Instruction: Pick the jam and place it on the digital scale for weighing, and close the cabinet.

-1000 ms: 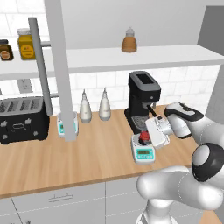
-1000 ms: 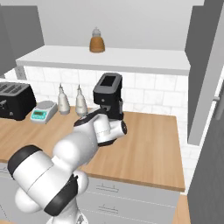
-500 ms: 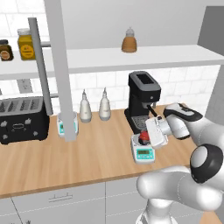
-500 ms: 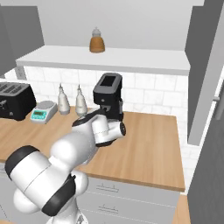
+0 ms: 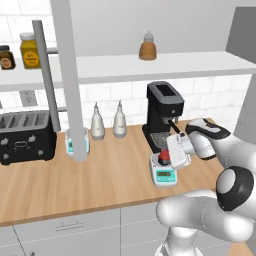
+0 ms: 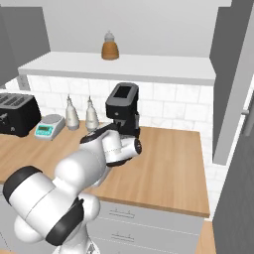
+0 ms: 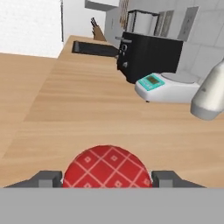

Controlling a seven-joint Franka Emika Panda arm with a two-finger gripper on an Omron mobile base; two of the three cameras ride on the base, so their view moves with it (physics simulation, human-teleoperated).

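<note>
Left base view had the jam (image 5: 163, 158) at centre right, sitting on the digital scale (image 5: 163, 172) before the black coffee machine (image 5: 163, 114) on the tabletop (image 5: 100, 180). No label writing was readable. From lower right, the white arm bent back leftward, gripper (image 5: 172, 155) at the jar; hand view showed fingers (image 7: 46, 179) flanking its red checked top, contact unclear.

Counter (image 5: 100, 180): matt light wood with plank grain. Jam (image 7: 108, 166) between the end effector (image 7: 107, 178) fingers: red top with pale diamond check, cloth-like. Digital scale (image 5: 163, 172) beneath it: smooth light-grey plastic. Coffee machine (image 5: 162, 112) just behind: glossy black. Toaster (image 5: 25, 136) far off: dark, satin. Wall tiles (image 5: 210, 97): glossy white.
</note>
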